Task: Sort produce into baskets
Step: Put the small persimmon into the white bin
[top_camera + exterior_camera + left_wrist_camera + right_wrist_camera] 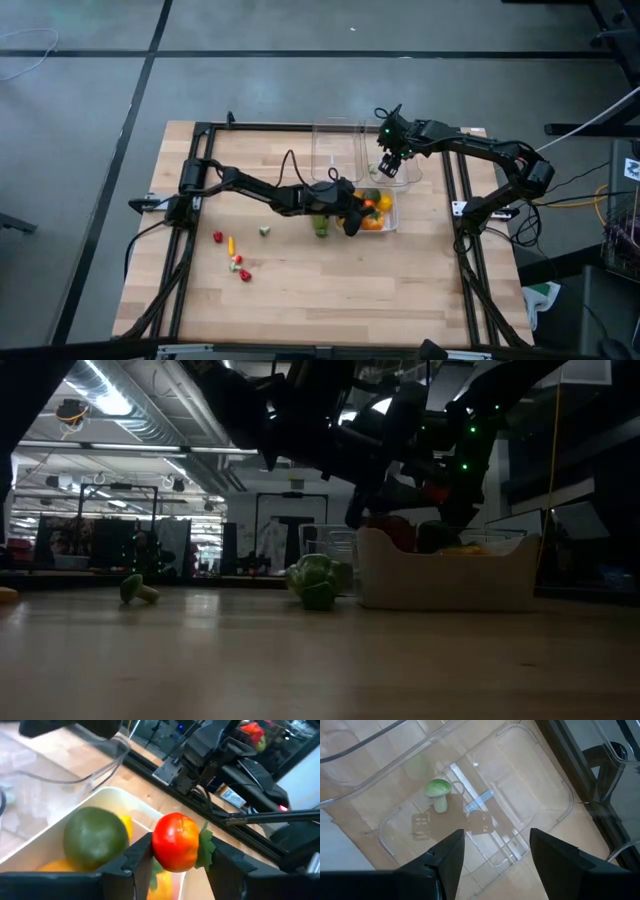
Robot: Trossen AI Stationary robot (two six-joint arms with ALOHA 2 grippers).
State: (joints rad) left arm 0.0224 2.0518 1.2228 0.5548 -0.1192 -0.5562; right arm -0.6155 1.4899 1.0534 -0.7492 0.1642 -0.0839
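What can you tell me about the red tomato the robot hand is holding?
The round, shiny red toy tomato looks like plastic, with an orange patch and a green leafy top on one side. It sits between the left hand's two dark fingers, above the whitish tub, next to a dark green round fruit.

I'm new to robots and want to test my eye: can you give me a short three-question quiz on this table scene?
1. True or false: the left gripper has a red tomato between its fingers.
2. What lies in the clear tub under the right gripper? A) a lemon B) a small green mushroom-shaped piece C) nothing
3. Fill in: the left gripper is over the ____ tub, which already holds produce.

Key: 1 true; 2 B; 3 whitish.
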